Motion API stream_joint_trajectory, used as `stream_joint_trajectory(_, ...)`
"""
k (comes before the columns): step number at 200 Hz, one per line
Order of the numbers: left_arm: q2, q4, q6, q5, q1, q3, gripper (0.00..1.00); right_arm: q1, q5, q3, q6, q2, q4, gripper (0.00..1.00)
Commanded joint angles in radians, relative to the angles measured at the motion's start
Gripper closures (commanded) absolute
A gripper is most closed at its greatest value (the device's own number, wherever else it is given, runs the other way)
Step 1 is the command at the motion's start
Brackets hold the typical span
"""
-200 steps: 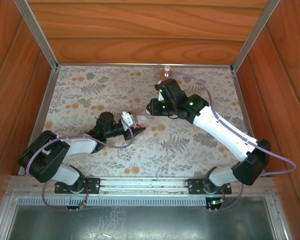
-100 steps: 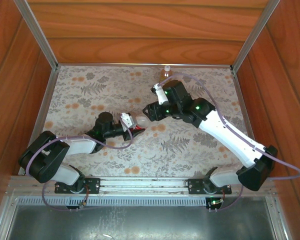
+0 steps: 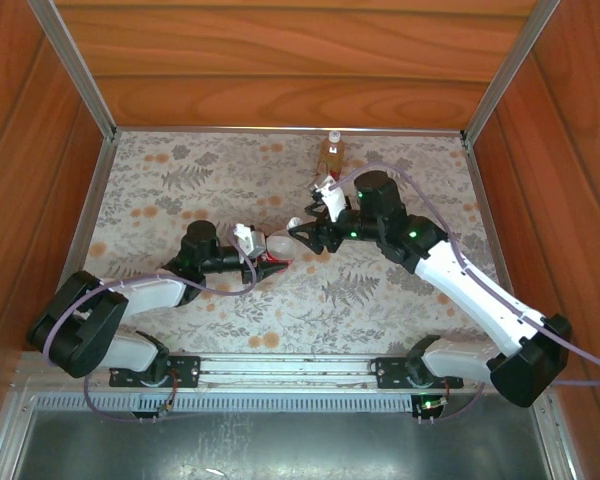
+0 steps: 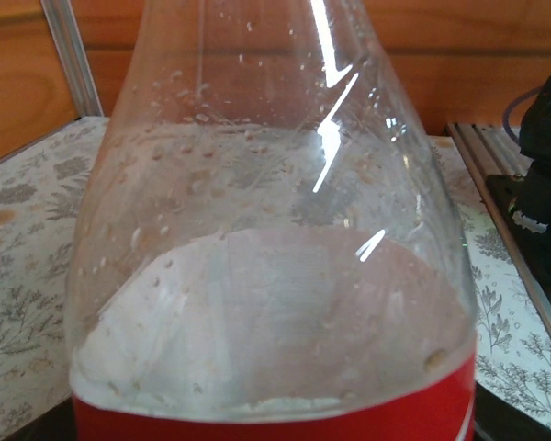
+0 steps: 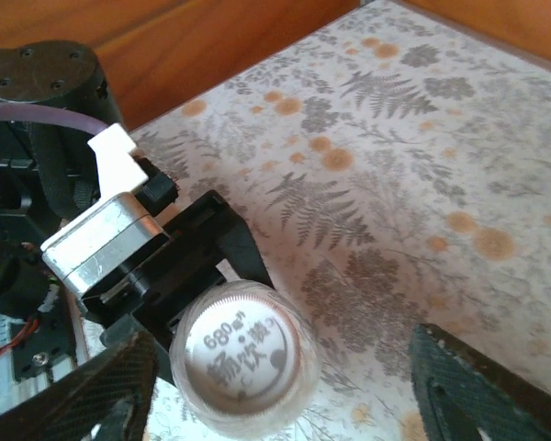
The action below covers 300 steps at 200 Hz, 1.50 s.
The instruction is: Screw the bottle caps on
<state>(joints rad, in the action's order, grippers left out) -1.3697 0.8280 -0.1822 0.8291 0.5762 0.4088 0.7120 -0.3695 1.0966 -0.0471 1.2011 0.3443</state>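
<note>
Mid-table: left gripper (image 3: 261,256) clamped on the red-labelled bottle (image 3: 276,246), black jaws on either side of its body, low down. From the left wrist the bottle (image 4: 266,276) stands upright, its clear shoulder speckled with droplets above the red band. Whether its base touches the floral table cover (image 3: 170,180) I cannot tell. A whitish ribbed cap (image 5: 245,358) sits on top of the neck, dark print on its face (the figures 680 are readable, the rest too small). Right gripper (image 3: 299,233) reaches in from the right, just beside the bottle top. From its own wrist the gripper (image 5: 285,367) is spread wide, one textured finger (image 5: 106,395) left of the cap and the other well off to the right, neither touching it; it holds nothing. Amber bottle (image 3: 331,155) upright at the far edge of the table, close to the wooden back wall (image 3: 280,90), well apart from both grippers, a small pale cap (image 3: 332,135) on top.
</note>
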Motion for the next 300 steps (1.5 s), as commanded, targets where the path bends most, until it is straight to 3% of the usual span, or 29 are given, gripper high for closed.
stream_joint_trajectory(1,0.007,0.003,0.015,0.062,-0.004,0.015,0.43,-0.003,-0.112,-0.006,0.009,0.023,-0.104,0.39)
stream_joint_trajectory(23,0.001,0.003,0.024,0.060,-0.003,0.022,0.43,-0.008,-0.149,-0.004,0.005,0.041,-0.103,0.57)
stream_joint_trajectory(35,0.003,0.003,0.030,0.041,-0.003,0.025,0.43,-0.009,-0.160,-0.002,0.003,0.047,-0.093,0.61)
stream_joint_trajectory(71,0.012,0.004,0.042,-0.037,-0.003,0.029,0.43,-0.012,-0.185,-0.009,-0.012,0.054,-0.071,0.55)
stream_joint_trajectory(108,0.001,0.004,0.058,-0.030,-0.003,0.039,0.43,-0.012,-0.196,-0.018,-0.018,0.056,-0.082,0.68)
stream_joint_trajectory(127,0.004,0.004,0.062,-0.025,-0.003,0.043,0.43,-0.012,-0.168,-0.022,-0.026,0.059,-0.084,0.56)
stream_joint_trajectory(181,0.017,0.004,0.057,-0.027,-0.004,0.041,0.43,-0.014,-0.175,-0.009,-0.042,0.074,-0.067,0.62)
stream_joint_trajectory(205,0.023,0.004,0.058,-0.026,-0.005,0.041,0.43,-0.015,-0.166,-0.001,-0.049,0.085,-0.056,0.55)
stream_joint_trajectory(236,0.026,0.005,0.056,-0.032,-0.005,0.038,0.43,-0.015,-0.167,0.007,-0.058,0.092,-0.047,0.56)
stream_joint_trajectory(274,0.026,0.003,0.053,-0.034,-0.004,0.037,0.43,-0.016,-0.196,0.023,-0.057,0.095,-0.035,0.69)
stream_joint_trajectory(300,0.017,0.004,0.053,-0.048,-0.005,0.038,0.38,-0.015,-0.213,0.036,-0.061,0.095,-0.029,0.73)
